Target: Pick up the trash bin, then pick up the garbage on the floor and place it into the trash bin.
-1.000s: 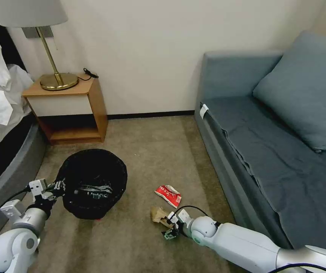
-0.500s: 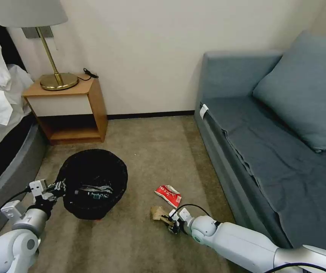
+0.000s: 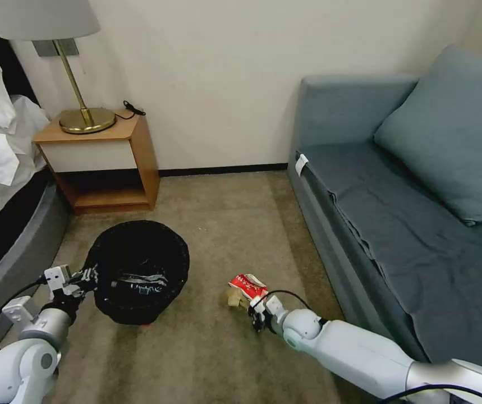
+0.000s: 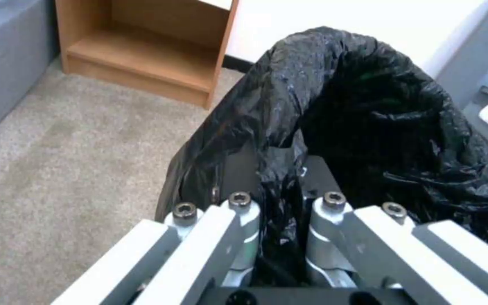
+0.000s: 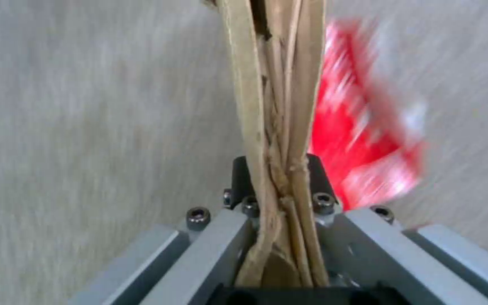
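One trash bin is held up off the floor, lined with a crinkly black bag. Inside it lies something shiny and crumpled, too dark to name. The left gripper is pinched tight on the bag at the bin's near left rim, and in the left wrist view the black plastic is bunched up between its fingers. The left arm reaches up from the low left corner, bent at the elbow.

The right gripper is closed on the crumpled brown paper. In the right wrist view the folded paper is squeezed flat between the fingers and sticks straight out past them. Just beside the paper lies the red-and-white packet on the carpet. The right arm stretches long and low from the bottom right corner.

Open carpet lies between the bin and the paper. A blue sofa closes off the right side. A wooden nightstand with a gold lamp stands by the wall behind the bin, and a bed edges the left.
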